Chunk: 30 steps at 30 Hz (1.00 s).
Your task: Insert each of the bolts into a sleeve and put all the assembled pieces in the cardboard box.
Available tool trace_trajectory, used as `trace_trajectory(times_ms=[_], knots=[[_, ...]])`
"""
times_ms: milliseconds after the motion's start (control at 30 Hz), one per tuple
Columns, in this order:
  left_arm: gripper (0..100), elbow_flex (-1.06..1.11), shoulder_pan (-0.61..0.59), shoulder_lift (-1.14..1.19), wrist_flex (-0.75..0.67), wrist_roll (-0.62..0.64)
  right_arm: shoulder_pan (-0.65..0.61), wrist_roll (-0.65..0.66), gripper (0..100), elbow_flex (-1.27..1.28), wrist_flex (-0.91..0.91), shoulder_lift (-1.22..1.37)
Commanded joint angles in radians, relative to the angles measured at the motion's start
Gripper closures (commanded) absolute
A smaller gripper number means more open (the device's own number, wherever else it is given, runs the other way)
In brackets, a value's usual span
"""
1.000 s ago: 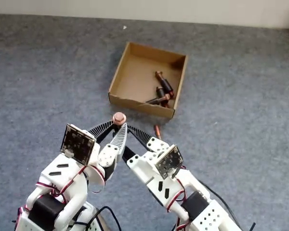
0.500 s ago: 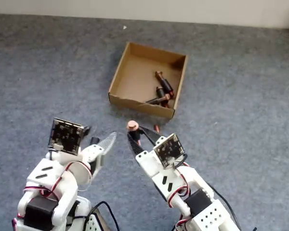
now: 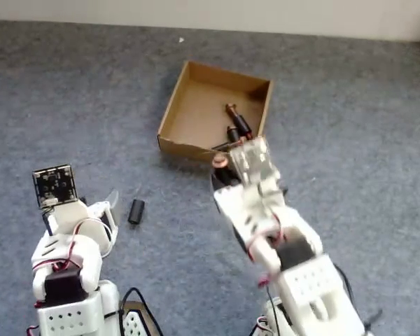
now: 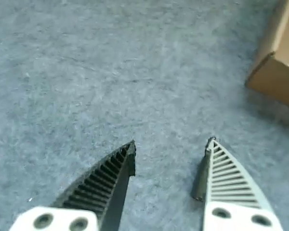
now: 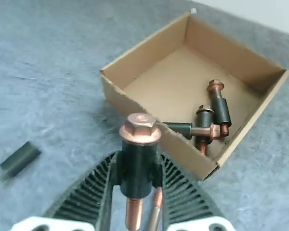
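You're well into the job. The cardboard box (image 3: 189, 149) sits in the upper middle of the high view, and what look like three assembled pieces (image 5: 216, 108) already lie in it, bunched toward its right side. Your right gripper (image 5: 137, 166) is clamped on a fourth assembled piece (image 5: 139, 132), a copper bolt standing upright through a black sleeve. It holds the piece just in front of the box's near wall, so I'd judge this one is a short carry and a release away from done.

Two parts are left. A loose sleeve (image 3: 136, 211) lies on the grey table (image 3: 350, 140) in the lower left of the high view. A bare bolt (image 5: 155, 211) shows between the right gripper's fingers, low in the right wrist view.

Your left gripper (image 4: 171, 143) has its jaws apart and holds nothing, over bare table in the lower left of the high view
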Motion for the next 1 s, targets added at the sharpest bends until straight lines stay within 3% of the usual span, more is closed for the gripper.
trace_trajectory(times_ms=[0,233,400,533,667,833,967], knots=[[75,0.016,-0.061,-0.007,-0.080,0.000,0.042,-0.012,99.5,-0.372,0.001,0.412],[75,0.015,-0.073,-0.007,-0.080,0.000,0.108,-0.012,99.5,-0.776,0.001,0.846],[75,0.008,-0.153,-0.007,-0.081,0.002,0.150,-0.012,99.0,-0.972,0.002,1.076],[75,0.008,-0.159,-0.007,-0.081,0.002,0.174,-0.021,89.2,-1.099,0.005,1.194],[75,0.007,-0.159,-0.007,-0.081,0.002,0.177,-0.074,80.7,-1.159,0.076,1.205],[75,0.010,-0.222,-0.007,-0.114,0.003,0.140,-0.075,80.7,-1.167,0.302,1.107],[75,0.010,-0.292,-0.007,-0.132,0.052,0.031,-0.137,80.7,-1.156,0.455,0.974]])
